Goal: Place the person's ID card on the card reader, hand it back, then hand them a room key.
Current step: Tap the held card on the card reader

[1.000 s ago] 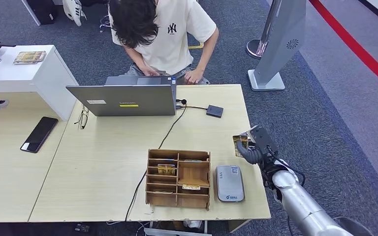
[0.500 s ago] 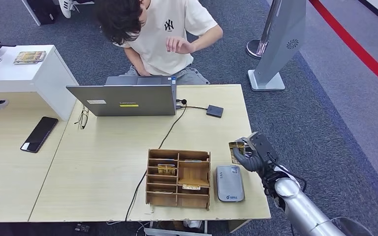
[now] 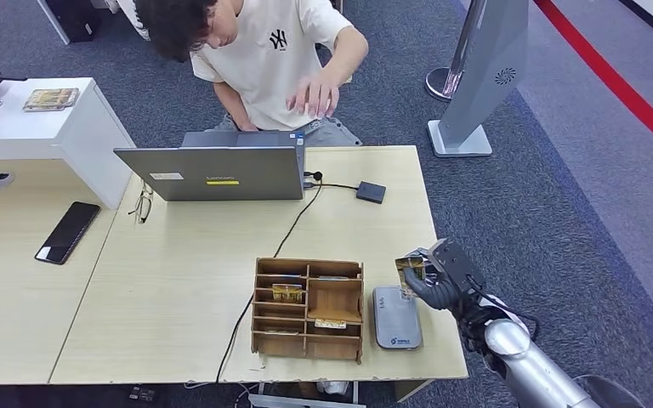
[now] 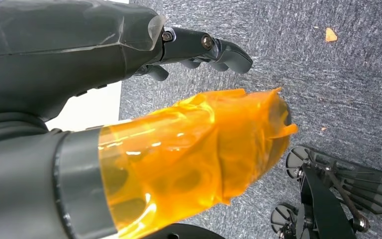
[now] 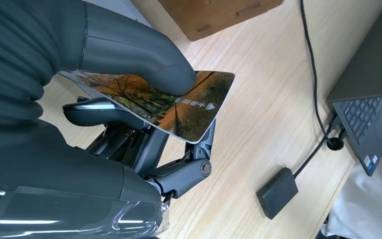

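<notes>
ID card (image 5: 174, 107), a thin printed card, pinched flat between the thumb and the darker fingers (image 5: 94, 110) of the right hand (image 3: 438, 274); about half its length projects free beyond the pinch. It hangs above the near right part of the bench (image 3: 178, 280), just beside the far end of the grey card reader (image 3: 395, 317) and not yet over its top. Judged light, stiff and glossy: a card of this kind is apt to slide or pivot in a pinch, so the hold is best kept on the broad faces, well in from the edge. A wooden organiser (image 3: 309, 308) stands beside the reader. The person (image 3: 281, 59) sits beyond a laptop (image 3: 214, 172). The left hand (image 4: 129, 99) hangs over carpet, fingers loosely curled and holding nothing.
</notes>
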Robot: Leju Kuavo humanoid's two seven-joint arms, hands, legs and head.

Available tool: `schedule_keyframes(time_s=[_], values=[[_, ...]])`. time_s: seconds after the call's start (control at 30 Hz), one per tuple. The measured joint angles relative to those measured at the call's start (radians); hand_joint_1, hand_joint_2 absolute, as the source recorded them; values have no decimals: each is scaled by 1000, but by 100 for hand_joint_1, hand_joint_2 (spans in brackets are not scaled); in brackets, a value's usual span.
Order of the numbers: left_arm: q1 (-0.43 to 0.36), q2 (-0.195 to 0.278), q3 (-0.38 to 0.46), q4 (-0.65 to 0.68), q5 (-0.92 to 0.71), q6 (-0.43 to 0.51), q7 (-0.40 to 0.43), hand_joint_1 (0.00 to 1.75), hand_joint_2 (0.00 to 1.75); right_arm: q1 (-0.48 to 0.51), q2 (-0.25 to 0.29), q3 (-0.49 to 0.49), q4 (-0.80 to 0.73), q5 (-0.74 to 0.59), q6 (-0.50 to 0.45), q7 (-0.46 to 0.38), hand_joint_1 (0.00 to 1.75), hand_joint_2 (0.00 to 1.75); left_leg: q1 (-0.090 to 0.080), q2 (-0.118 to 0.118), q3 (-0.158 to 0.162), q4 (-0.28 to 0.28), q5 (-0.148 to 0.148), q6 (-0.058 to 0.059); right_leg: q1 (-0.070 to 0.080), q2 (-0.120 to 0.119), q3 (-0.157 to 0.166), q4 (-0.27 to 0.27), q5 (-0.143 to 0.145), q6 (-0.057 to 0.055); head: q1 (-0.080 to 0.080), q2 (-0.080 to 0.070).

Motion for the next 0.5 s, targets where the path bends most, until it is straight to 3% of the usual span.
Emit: schedule_keyframes(time_s=[0.5], values=[[0, -3, 0, 0, 8, 1, 1, 0, 0, 57, -24, 29, -38, -36, -1, 52, 175, 175, 0, 0, 0, 0, 0, 0, 0, 0, 0, 0, 0, 0, 0, 0]])
